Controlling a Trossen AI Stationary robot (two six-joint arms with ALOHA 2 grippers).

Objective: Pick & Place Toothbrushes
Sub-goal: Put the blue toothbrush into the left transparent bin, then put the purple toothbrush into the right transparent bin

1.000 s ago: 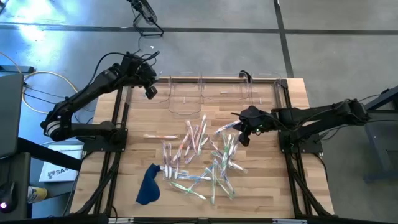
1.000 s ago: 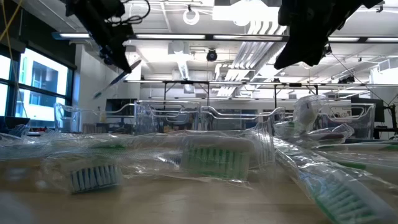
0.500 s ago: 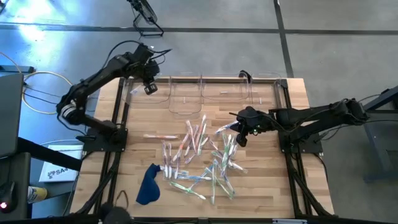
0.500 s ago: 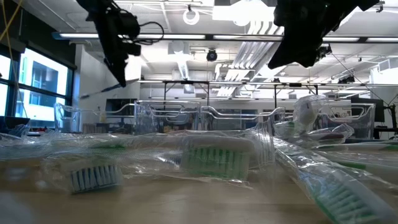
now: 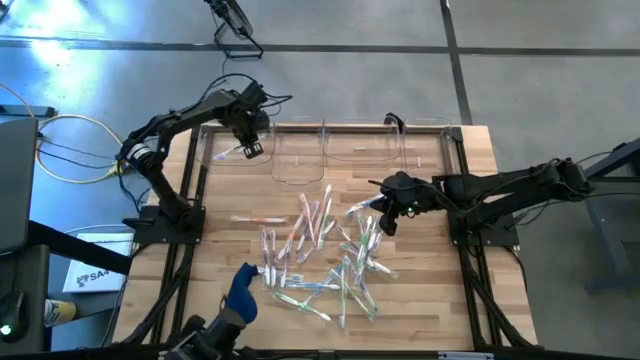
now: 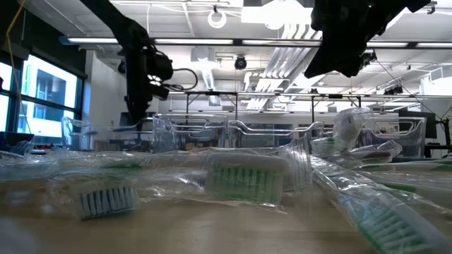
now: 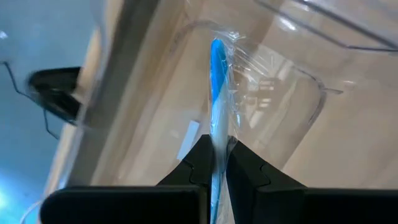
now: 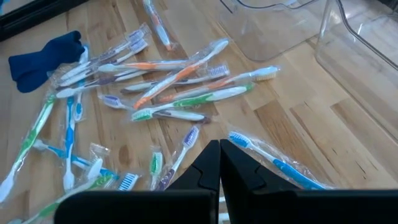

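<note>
High view: the left gripper is placed over the leftmost clear bin at the far edge of the table, with a wrapped blue toothbrush pinched in it. The pile of toothbrushes is spread over the middle of the table; a blue cloth lies near the front edge. The right gripper hangs at the pile's right side, jaws together, nothing held.

Low view: the left arm is seen reaching down toward the row of bins behind the wrapped brushes in the foreground. Whether the held brush is inside the bin cannot be told here.

Left wrist view: the fingers are clamped on the blue brush's handle; the brush points into the bin, above its floor.

Right wrist view: the fingers are closed and empty, above a blue brush just beside them; the pile lies beyond.

Judgement: the placing step is in hand. The next move seems to call for the left jaws to be parted so the brush drops in the bin, then for the right jaws to be opened before another pick.
</note>
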